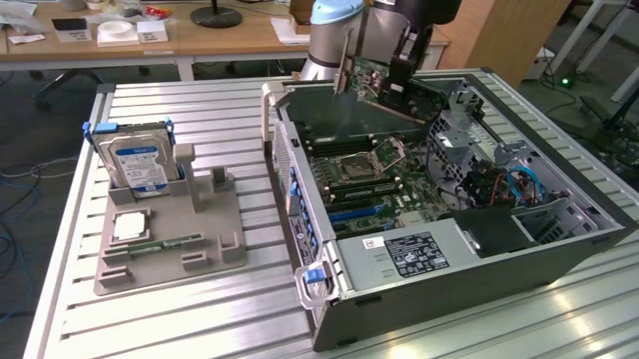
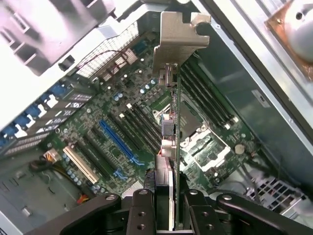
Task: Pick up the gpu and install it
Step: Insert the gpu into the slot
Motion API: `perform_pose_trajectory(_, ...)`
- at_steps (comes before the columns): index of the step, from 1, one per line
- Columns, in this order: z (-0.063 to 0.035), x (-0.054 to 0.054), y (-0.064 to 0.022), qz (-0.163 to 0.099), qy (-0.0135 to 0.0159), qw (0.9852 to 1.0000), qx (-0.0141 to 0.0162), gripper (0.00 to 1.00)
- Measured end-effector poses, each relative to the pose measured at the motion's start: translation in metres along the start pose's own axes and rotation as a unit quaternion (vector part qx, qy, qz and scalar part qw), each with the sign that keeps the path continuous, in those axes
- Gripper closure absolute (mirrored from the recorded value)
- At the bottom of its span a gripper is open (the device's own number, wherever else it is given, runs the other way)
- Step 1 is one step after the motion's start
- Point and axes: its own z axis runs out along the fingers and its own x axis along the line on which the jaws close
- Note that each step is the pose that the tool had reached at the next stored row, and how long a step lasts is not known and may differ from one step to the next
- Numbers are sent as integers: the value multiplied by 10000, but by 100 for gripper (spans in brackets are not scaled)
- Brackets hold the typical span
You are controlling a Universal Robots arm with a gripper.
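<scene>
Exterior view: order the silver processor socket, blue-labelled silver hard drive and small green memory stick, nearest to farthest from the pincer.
1. Silver processor socket, in the case, nearest the pincer.
2. Blue-labelled silver hard drive, upright, exterior view's left.
3. Small green memory stick, on grey tray.

Nothing printed can be read. The hard drive (image 1: pixel 150 142), standing at the exterior view's left, carries a blue-and-white label (image 1: pixel 138 166) whose print is too small to tell. On the grey cover (image 1: pixel 361 268) at the near end of the computer case (image 1: pixel 450 303), a black label (image 1: pixel 412 254) and a white sticker (image 1: pixel 372 242) just beside it are equally illegible.
</scene>
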Motion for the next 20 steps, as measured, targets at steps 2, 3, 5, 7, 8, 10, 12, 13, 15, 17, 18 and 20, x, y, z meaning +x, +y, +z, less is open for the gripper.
perform_pose_trajectory(2, 2, 0, 0, -180, 2, 9998, -4, 73)
perform_pose_trajectory(3, 3, 0, 0, -272, 3, 9996, -6, 73)
perform_pose_trajectory(5, 5, 0, 0, -449, 6, 9990, -10, 73)
perform_pose_trajectory(7, 6, 0, 0, -636, 8, 9980, -14, 73)
perform_pose_trajectory(8, 7, 0, 0, -725, 9, 9974, -16, 73)
perform_pose_trajectory(10, 8, 0, 0, -904, 12, 9959, -20, 73)
perform_pose_trajectory(12, 10, 0, 0, -1084, 14, 9941, -24, 73)
perform_pose_trajectory(13, 10, 0, 0, -1171, 15, 9931, -26, 73)
perform_pose_trajectory(15, 12, 0, 0, -1350, 17, 9908, -29, 73)
perform_pose_trajectory(17, 14, 0, 0, -1515, 19, 9884, -33, 73)
perform_pose_trajectory(18, 16, 0, 0, -1595, 20, 9872, -35, 73)
perform_pose_trajectory(20, 18, 0, 0, -1751, 22, 9845, -38, 73)
